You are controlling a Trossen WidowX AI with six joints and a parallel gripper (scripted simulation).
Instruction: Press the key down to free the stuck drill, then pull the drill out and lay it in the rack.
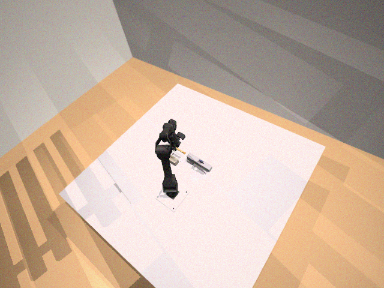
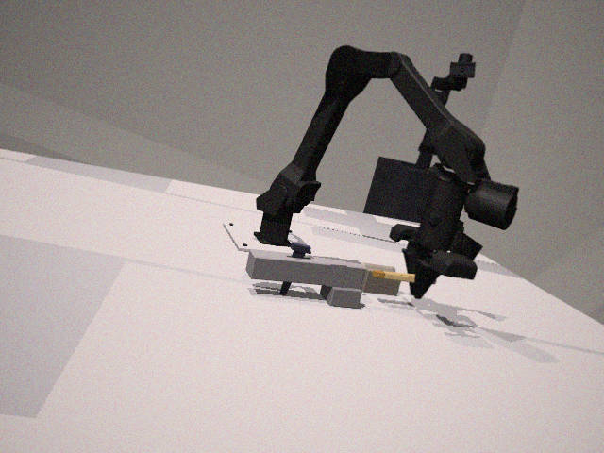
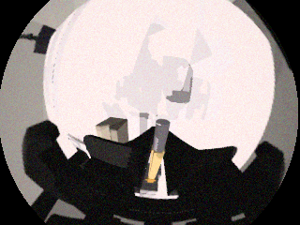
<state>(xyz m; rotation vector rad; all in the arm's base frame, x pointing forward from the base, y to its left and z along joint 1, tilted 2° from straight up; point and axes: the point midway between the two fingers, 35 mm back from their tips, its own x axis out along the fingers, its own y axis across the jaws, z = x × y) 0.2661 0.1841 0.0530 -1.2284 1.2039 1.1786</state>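
- The tool [image 1: 176, 147] [image 2: 417, 286] [image 3: 157, 129] pinches the drill [image 1: 180, 150] [image 2: 394, 276] [image 3: 156, 164], its yellow end just beside the grey block [image 1: 198, 162] [image 2: 307, 269].
- Likely light, stiff and slippery.
- Best gripped by the grey shank, kept level towards the rack.

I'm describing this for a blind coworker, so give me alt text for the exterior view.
A black robot arm's gripper grips a yellow-tipped drill beside a long gray block. A dark key stands on the block, and a tan block sits behind.
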